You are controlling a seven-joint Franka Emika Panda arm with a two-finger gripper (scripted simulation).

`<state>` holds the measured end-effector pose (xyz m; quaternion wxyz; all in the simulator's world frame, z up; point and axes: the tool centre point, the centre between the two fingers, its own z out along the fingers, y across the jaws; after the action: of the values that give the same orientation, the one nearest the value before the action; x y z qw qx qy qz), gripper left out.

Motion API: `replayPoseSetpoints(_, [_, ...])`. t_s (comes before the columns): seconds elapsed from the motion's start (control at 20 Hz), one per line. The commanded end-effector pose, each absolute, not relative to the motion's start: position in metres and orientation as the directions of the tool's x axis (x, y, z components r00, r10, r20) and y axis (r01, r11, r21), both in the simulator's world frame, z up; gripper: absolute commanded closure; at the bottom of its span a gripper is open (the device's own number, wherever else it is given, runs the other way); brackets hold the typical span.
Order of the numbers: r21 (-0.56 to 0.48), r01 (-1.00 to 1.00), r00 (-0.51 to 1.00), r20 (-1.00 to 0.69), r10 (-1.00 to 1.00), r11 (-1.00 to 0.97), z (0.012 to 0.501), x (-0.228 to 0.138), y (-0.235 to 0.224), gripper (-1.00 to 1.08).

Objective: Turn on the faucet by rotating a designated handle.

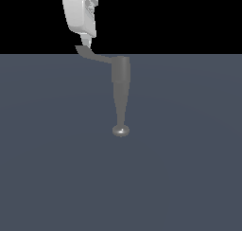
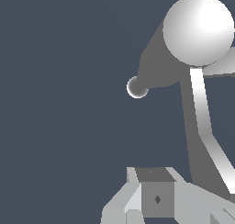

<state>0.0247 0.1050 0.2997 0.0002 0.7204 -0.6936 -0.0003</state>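
Exterior view: my pincer (image 1: pixel 85 41) sits right at the handle (image 1: pixel 90 55) tip of the faucet (image 1: pixel 120 90) (spread or pressed together, I cannot tell).

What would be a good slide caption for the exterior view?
Simulated white gripper meets the flared tip of the handle, which projects sideways from the grey faucet.

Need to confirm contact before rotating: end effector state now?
End effector: at the handle tip of the faucet; open or shut cannot be told.

exterior view wide, wrist view close, both see faucet (image 1: pixel 121 90)
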Motion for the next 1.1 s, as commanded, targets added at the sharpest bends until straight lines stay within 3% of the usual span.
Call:
replayPoseSetpoints(0.0, [0.000,-0.999,0.034,0.000,-0.999,-0.034,0.299,0.025,0.105,1.08])
replayPoseSetpoints(1.05, [0.000,-0.999,0.034,0.000,-0.999,-0.034,0.299,-0.030,0.102,1.08])
